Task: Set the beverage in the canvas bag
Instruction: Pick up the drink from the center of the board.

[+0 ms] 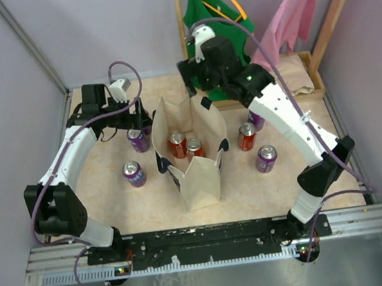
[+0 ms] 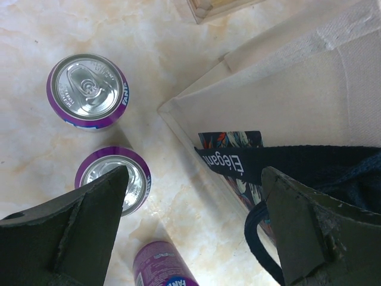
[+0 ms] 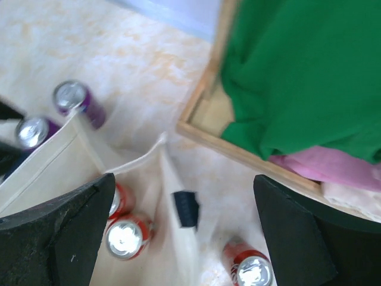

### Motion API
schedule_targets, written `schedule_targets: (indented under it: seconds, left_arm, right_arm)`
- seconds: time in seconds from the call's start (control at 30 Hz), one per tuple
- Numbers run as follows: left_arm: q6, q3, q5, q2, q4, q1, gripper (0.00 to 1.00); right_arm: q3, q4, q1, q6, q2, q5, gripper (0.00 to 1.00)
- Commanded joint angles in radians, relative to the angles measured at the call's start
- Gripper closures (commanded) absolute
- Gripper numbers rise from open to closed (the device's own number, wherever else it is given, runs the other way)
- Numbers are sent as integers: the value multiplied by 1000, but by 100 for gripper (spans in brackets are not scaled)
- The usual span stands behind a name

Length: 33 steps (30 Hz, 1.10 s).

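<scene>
Canvas bag (image 1: pixel 199 184): upright in the middle of the surface (image 1: pixel 101 203), between the two arms. Mouth open, dark navy handles.
In the bag: two red cans (image 1: pixel 178 143) (image 1: pixel 194 147), upright, just beside each other.
Left tool (image 2: pixel 195 173): fingers spread wide with nothing between them. Hangs well above the surface, just beside the bag's far-left corner.
Near purple can (image 2: pixel 138 179): upright on the surface outside the bag, not gripped. One finger of the left tool partly hides it in the left wrist view.
Second purple can (image 2: pixel 88 90): upright, near the first, clear of the tool.
Front-left purple can (image 1: pixel 134 173): upright on the surface, left of the bag.
Right tool (image 3: pixel 184 179): fingers wide, empty, raised over the bag's far edge. Its camera looks down at the cans inside.
Right-side cans: outside red can (image 1: pixel 247 136) and right purple can (image 1: pixel 266 158), both upright on the surface right of the bag. One more purple one (image 1: pixel 256 119) is mostly hidden behind the right arm.
Background: wooden tray (image 1: pixel 314 91) at far right, with green cloth (image 1: pixel 217 14) and pink cloth (image 1: pixel 293 12) above it.
</scene>
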Motion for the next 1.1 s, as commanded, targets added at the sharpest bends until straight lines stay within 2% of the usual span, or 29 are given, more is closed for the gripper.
schedule_targets:
  seconds: [0.0, 0.13, 0.53, 0.9, 1.07]
  left_arm:
    - [107, 39, -24, -14, -72, 5, 1]
    - [136, 82, -103, 37, -96, 7, 0]
    - [220, 412, -193, 379, -220, 7, 0]
    - [254, 400, -226, 458, -207, 4, 1]
    - [246, 392, -226, 466, -189, 4, 11]
  right_arm:
    - [122, -119, -107, 109, 56, 66, 1]
    - [112, -159, -149, 120, 59, 78, 1]
    - [-30, -163, -167, 188, 15, 62, 1]
    - [-96, -154, -182, 208, -46, 67, 1]
    - [-126, -136, -186, 211, -67, 64, 1]
